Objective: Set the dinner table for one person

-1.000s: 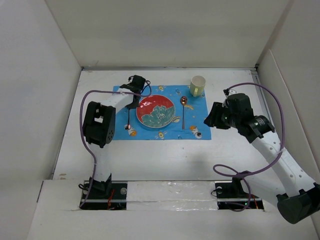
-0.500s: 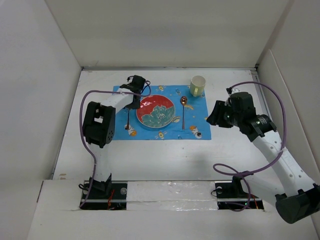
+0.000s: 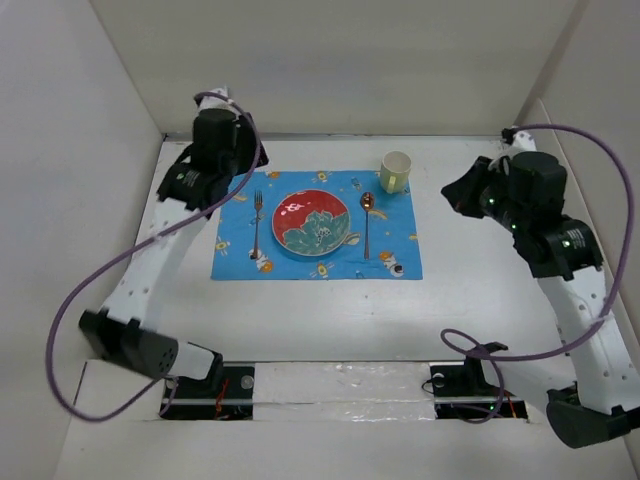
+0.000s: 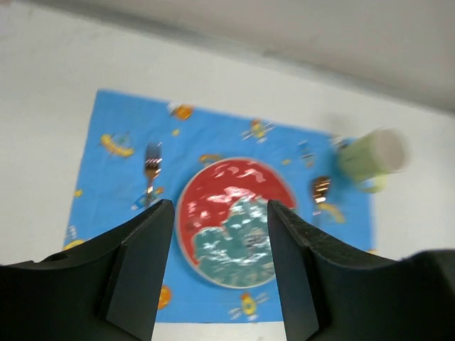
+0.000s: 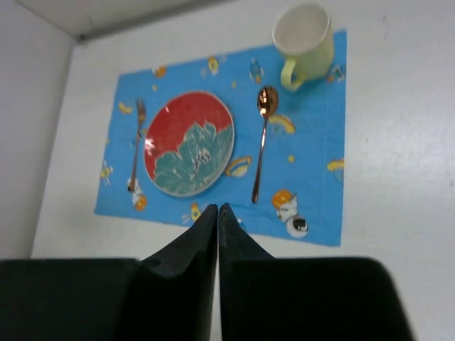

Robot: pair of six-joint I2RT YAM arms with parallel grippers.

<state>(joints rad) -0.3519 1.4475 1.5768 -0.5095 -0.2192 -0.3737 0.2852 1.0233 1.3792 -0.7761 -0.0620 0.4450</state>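
White arm links [image 3: 150, 262], black joints [image 3: 215, 140], looping purple cables [image 3: 570, 127], black wedge fingers [image 4: 138, 270].

- Nothing readable anywhere as far as I can see: no words, numbers or logos.
- The blue cloth [image 3: 400, 228] under the plate [image 3: 311, 222] only has little cartoon figures printed on it, too small to show any lettering.
- The plate is just a red and teal pattern, no writing.
- The mug [image 3: 396, 171], off to the plate's far right, shows a plain pale side.
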